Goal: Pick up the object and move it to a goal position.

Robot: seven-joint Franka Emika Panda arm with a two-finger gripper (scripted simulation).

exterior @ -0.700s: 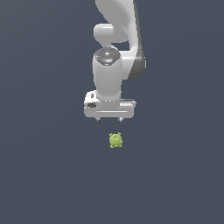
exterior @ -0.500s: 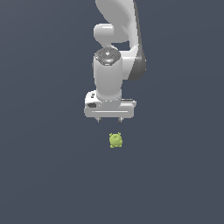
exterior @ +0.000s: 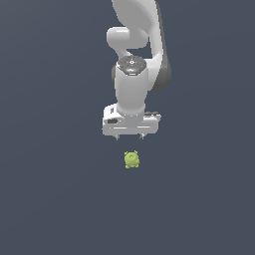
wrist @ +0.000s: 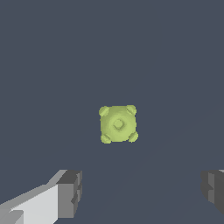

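A visible shift to the right since before: hand [exterior: 129, 136] open above the object [exterior: 131, 159], fingers [wrist: 70, 194] wide apart.

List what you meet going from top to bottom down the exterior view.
Arm → end effector, fingers spread and empty → object, lying apart below it on the dark floor.
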